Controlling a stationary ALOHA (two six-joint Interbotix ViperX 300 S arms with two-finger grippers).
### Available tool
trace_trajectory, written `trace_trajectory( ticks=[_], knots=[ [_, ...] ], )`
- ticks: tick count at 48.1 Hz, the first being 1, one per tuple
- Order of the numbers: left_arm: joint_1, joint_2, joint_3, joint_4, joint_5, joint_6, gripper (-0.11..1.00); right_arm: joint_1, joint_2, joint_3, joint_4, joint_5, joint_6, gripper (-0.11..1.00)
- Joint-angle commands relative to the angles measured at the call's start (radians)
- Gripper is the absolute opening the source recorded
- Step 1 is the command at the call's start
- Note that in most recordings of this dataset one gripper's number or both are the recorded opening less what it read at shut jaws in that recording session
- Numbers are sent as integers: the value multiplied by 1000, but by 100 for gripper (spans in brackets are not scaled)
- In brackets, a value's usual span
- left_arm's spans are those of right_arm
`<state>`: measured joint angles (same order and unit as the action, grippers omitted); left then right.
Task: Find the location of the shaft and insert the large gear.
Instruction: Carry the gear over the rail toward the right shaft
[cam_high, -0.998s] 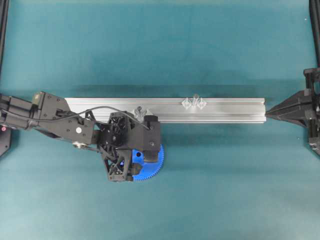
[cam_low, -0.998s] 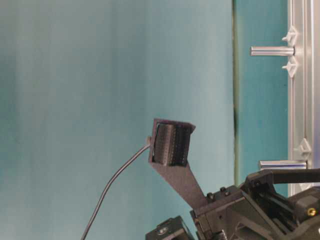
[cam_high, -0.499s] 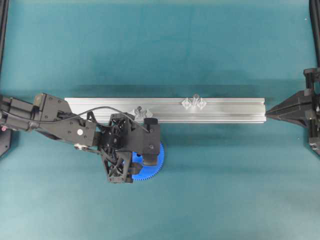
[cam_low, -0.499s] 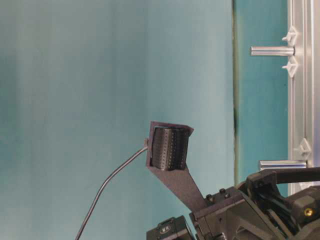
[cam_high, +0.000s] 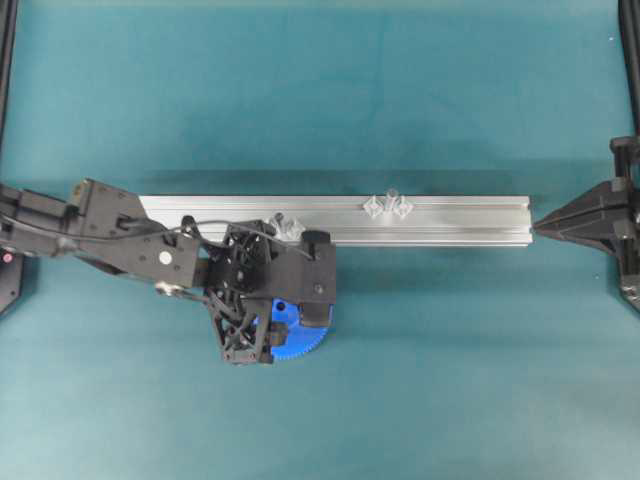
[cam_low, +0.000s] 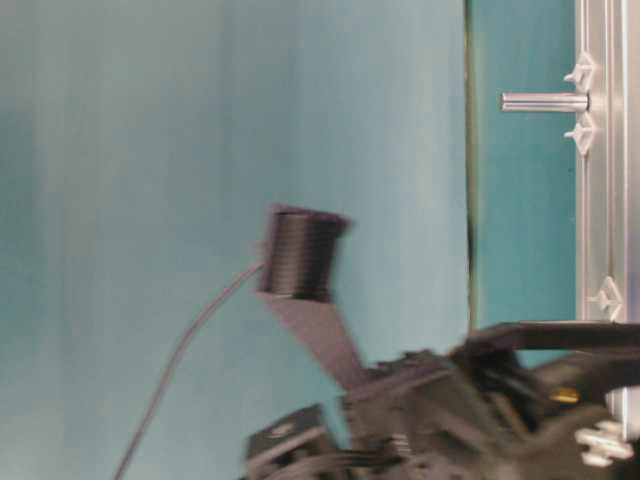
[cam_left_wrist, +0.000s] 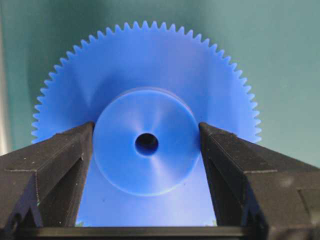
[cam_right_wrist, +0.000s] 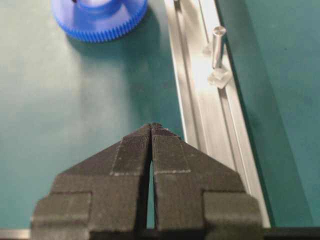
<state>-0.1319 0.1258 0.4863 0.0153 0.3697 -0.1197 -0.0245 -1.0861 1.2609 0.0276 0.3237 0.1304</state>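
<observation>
Since a second ago the left arm's wrist has shifted slightly toward the right end of the aluminium rail (cam_high: 340, 220), and less of the large gear (cam_high: 296, 340) shows from under it; the table-level view is blurred with this motion. The left gripper (cam_left_wrist: 146, 145) reaches out along the rail's near side, its wrist tipped down over the gear, and its fingers (cam_left_wrist: 60, 160) are pressed against both sides of the raised hub, clamping it with the centre hole between them. The gear sits just beside the rail's near edge on the teal desk (cam_high: 450, 400); whether it is lifted off the desk I cannot tell. On the rail, one upright grey pin with clear clips (cam_high: 283, 225) stands right next to the left wrist, and the shaft (cam_high: 389, 204) stands farther along near the middle. Beyond the rail's right end the right gripper (cam_right_wrist: 151, 131) hangs back, pointing along the rail, its fingers closed together on nothing.
</observation>
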Motion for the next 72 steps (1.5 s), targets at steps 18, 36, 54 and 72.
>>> trace_trajectory(
  ticks=[18, 36, 54, 72],
  knots=[
    [26, -120, -107, 5, -11, 6, 71, -2, 3, -3, -2, -9, 11, 2],
    [60, -135, -259, 5, -9, 66, 71, -2, 3, -3, -2, -9, 11, 2],
    [132, -66, -341, 5, 44, 183, 71, -2, 2, -3, 0, -11, 11, 2],
    [181, 49, -410, 5, 109, 296, 71, -2, -18, 5, -2, -9, 12, 2]
  ],
)
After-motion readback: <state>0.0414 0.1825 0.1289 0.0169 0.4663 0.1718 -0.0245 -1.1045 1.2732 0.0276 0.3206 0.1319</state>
